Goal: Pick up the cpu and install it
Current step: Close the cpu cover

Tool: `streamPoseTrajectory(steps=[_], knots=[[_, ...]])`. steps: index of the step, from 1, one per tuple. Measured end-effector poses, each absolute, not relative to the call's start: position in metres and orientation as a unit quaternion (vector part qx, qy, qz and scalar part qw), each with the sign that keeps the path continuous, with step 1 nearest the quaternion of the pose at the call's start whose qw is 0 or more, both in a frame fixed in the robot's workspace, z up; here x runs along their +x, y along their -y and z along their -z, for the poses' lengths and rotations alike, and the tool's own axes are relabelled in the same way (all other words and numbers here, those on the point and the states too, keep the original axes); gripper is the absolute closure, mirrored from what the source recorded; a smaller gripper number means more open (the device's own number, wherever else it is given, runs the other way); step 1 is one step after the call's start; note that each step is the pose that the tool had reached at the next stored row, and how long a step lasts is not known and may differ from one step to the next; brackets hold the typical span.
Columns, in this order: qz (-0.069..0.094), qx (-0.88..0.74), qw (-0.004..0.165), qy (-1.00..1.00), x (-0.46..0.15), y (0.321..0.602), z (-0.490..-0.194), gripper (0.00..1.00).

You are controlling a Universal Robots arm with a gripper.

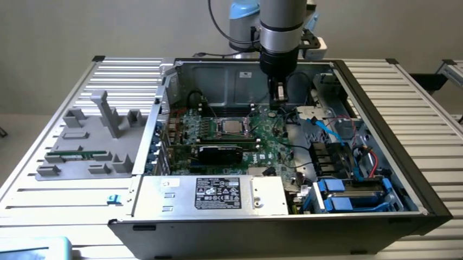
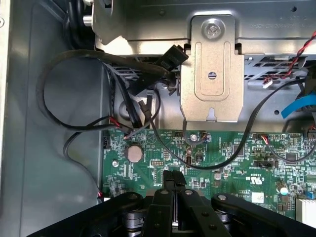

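Our claw (image 1: 278, 102) hangs clenched on nothing above the green motherboard (image 1: 274, 136). We see the cpu (image 1: 231, 127) seated in its socket, apart from the claw toward the exterior view's left.

Silver square cpu (image 1: 231, 127) flat in motherboard socket.

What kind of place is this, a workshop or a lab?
Probably a robotics lab bench for computer assembly: an open computer case sits on a slatted metal table, a robot arm reaches into it, and a gray parts fixture lies beside it.
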State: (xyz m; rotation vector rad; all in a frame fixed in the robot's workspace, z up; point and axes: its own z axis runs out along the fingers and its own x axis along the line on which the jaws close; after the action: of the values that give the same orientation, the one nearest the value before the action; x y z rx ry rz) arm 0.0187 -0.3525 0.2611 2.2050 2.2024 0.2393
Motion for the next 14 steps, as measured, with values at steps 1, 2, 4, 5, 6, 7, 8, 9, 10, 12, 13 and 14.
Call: streamPoseTrajectory(steps=[1, 2, 4, 5, 6, 7, 8, 9, 10, 12, 13, 14], knots=[[-0.077, 0.705, 0.008, -0.705, 0.019, 0.353, -0.259, 0.89], [-0.077, 0.705, 0.008, -0.705, 0.020, 0.353, -0.257, 0.89], [-0.075, 0.706, 0.007, -0.705, 0.020, 0.353, -0.254, 0.89], [-0.074, 0.706, 0.006, -0.705, 0.020, 0.353, -0.253, 0.89], [-0.073, 0.706, 0.004, -0.705, 0.020, 0.353, -0.251, 0.89], [-0.070, 0.706, 0.002, -0.705, 0.020, 0.353, -0.251, 0.89], [-0.067, 0.706, -0.002, -0.705, 0.020, 0.353, -0.250, 0.89], [-0.063, 0.707, -0.005, -0.705, 0.020, 0.353, -0.249, 0.89], [-0.058, 0.707, -0.010, -0.705, 0.020, 0.353, -0.249, 0.89], [-0.048, 0.708, -0.021, -0.704, 0.020, 0.353, -0.249, 0.89], [-0.042, 0.708, -0.027, -0.704, 0.020, 0.353, -0.249, 0.89], [-0.036, 0.709, -0.034, -0.704, 0.020, 0.353, -0.249, 0.89]])
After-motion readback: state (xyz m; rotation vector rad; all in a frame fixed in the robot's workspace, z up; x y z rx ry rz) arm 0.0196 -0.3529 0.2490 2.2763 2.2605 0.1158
